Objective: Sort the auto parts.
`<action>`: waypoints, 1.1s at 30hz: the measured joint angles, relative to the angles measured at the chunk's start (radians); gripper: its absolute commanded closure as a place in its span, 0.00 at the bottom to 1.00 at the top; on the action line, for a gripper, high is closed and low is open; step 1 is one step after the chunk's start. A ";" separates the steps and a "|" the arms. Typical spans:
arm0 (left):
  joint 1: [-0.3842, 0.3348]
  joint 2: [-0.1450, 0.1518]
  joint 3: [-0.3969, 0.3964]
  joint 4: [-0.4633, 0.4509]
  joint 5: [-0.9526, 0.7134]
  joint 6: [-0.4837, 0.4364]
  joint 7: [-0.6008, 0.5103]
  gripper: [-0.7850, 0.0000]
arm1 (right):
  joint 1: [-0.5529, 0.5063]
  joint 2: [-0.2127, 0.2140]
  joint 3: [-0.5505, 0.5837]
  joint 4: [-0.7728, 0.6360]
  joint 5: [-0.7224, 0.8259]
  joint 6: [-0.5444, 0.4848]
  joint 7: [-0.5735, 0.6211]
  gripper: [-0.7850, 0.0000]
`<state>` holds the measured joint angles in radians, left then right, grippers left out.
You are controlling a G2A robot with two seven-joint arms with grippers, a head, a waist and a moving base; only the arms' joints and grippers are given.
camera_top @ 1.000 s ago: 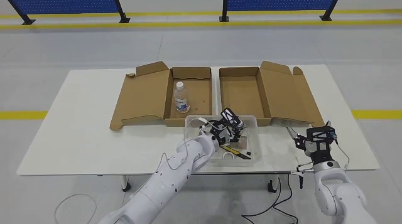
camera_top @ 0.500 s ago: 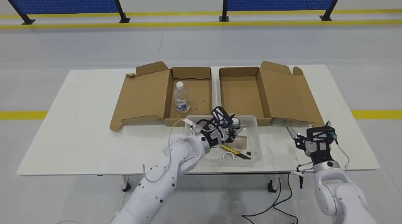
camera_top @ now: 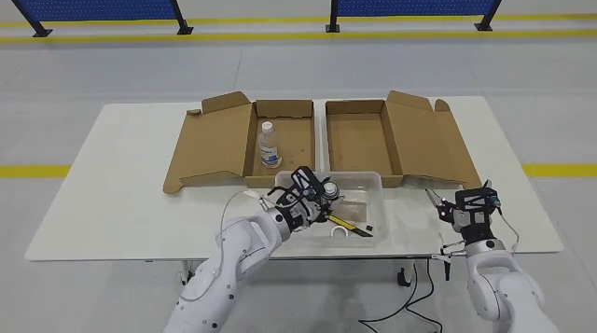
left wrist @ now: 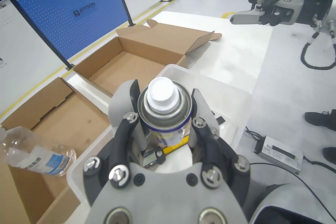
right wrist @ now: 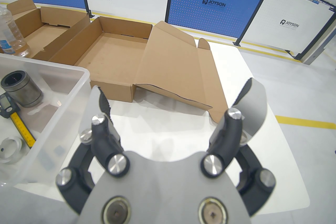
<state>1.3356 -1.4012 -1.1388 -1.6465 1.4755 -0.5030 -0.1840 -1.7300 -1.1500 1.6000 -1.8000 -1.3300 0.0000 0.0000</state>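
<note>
My left tool [left wrist: 164,89] is clamped on the silver aerosol can with white cap [left wrist: 160,97], over the clear plastic bin [left wrist: 181,71]. Grip sits near its top; I judge smooth metal may slip through.

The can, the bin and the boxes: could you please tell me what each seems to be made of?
Can: likely metal with a glossy finish; its shoulder and rim gleam silver. Its cap is matte white, probably plastic.
Bin: clear plastic; the walls are see-through and faintly cloudy, with a rounded moulded rim.
Boxes: brown cardboard, matte, with creased folds and flaps.
</note>
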 measured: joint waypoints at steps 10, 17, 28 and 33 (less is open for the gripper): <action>0.060 0.021 -0.064 -0.042 0.002 0.024 -0.003 1.00 | 0.000 0.000 0.000 0.000 0.000 0.000 0.000 0.00; 0.050 0.027 -0.095 -0.048 -0.012 0.086 -0.005 1.00 | 0.000 0.000 0.000 0.000 0.000 0.000 0.000 0.00; -0.045 0.033 -0.162 0.040 0.006 0.213 -0.014 1.00 | 0.000 0.000 0.000 0.000 0.000 0.000 0.000 0.00; -0.073 0.036 -0.173 0.098 0.030 0.238 0.000 1.00 | 0.000 0.000 0.000 0.000 0.000 0.000 0.000 0.00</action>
<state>1.2622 -1.3649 -1.3116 -1.5488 1.5052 -0.2651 -0.1843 -1.7300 -1.1500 1.6000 -1.8000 -1.3300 0.0000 0.0000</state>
